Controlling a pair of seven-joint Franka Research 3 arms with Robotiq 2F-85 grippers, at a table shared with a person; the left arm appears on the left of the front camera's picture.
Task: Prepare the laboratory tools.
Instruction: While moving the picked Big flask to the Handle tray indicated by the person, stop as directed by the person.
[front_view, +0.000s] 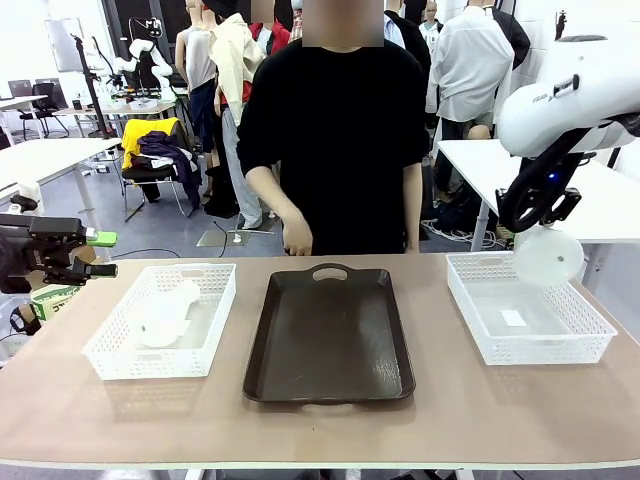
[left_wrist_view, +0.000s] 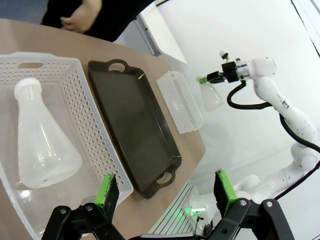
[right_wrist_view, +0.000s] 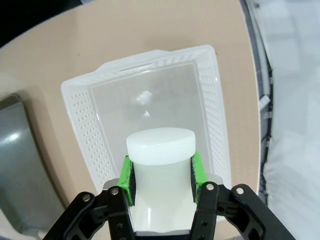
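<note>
One flask (right_wrist_view: 160, 145) neck-gripped in right end effector (right_wrist_view: 161, 169); second flask (left_wrist_view: 42, 145) beyond released left end effector (left_wrist_view: 166, 192)

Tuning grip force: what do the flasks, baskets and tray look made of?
Flasks: milky translucent, matte, no sharp glints; probably plastic, frosted glass possible. Baskets: white moulded plastic, perforated walls, slight sheen. Tray: dark brown, smooth, semi-gloss with soft reflections; likely plastic or melamine, unsure.
</note>
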